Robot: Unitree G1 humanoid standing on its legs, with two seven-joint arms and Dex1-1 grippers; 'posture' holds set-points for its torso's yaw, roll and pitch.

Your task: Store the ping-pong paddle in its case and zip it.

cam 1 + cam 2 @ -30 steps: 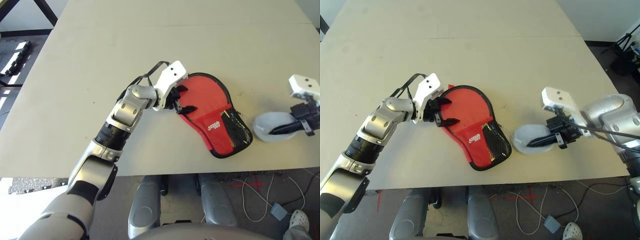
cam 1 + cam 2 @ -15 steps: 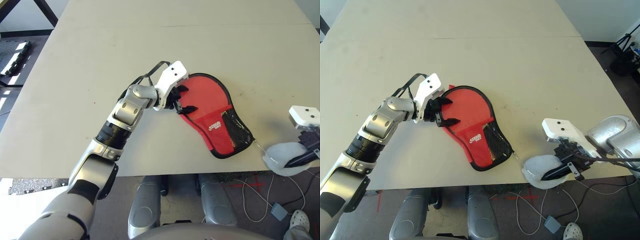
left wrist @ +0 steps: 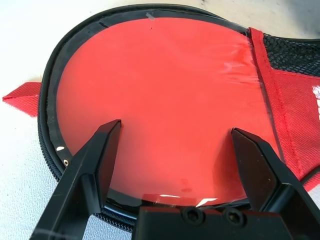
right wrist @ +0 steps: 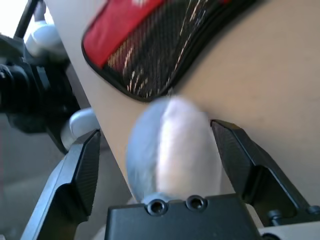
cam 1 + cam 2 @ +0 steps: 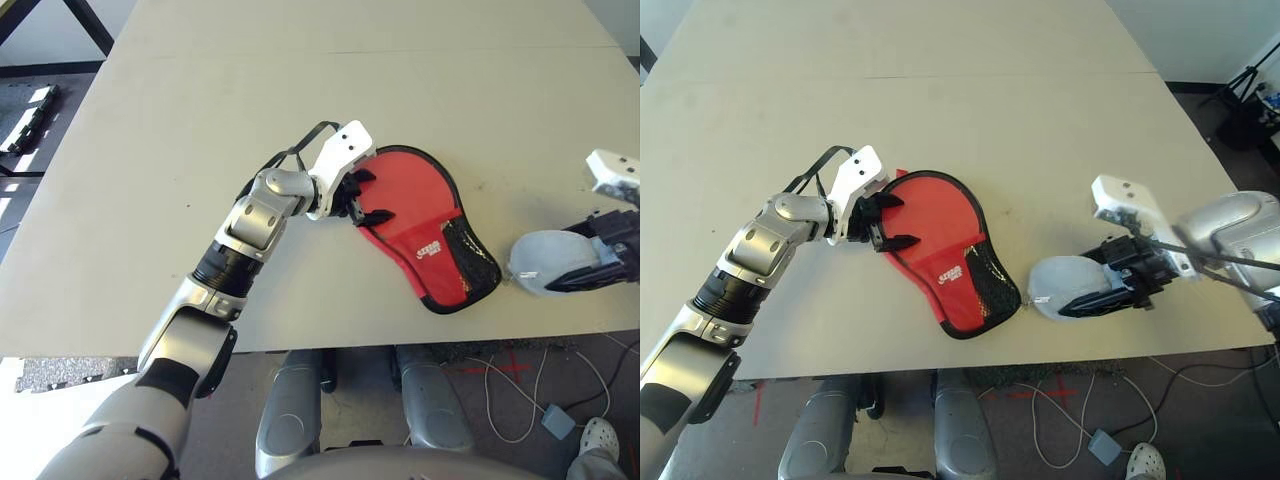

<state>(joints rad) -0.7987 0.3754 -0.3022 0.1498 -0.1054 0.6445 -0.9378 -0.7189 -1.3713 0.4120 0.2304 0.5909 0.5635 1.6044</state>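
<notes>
White wad (image 5: 1066, 283) let go near tabletop's (image 5: 1095, 345) near edge; right end effector (image 5: 1127, 277) now spread, left (image 5: 890, 224) also spread on case (image 5: 952, 245); zipping judged resumable.

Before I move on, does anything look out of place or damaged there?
One oddity: a rounded white-grey padded wad sits between the open fingers of the right gripper, beside the red fabric paddle-shaped case, at its zipper corner. I see no spill or tear; whether it's attached, I can't tell.
</notes>
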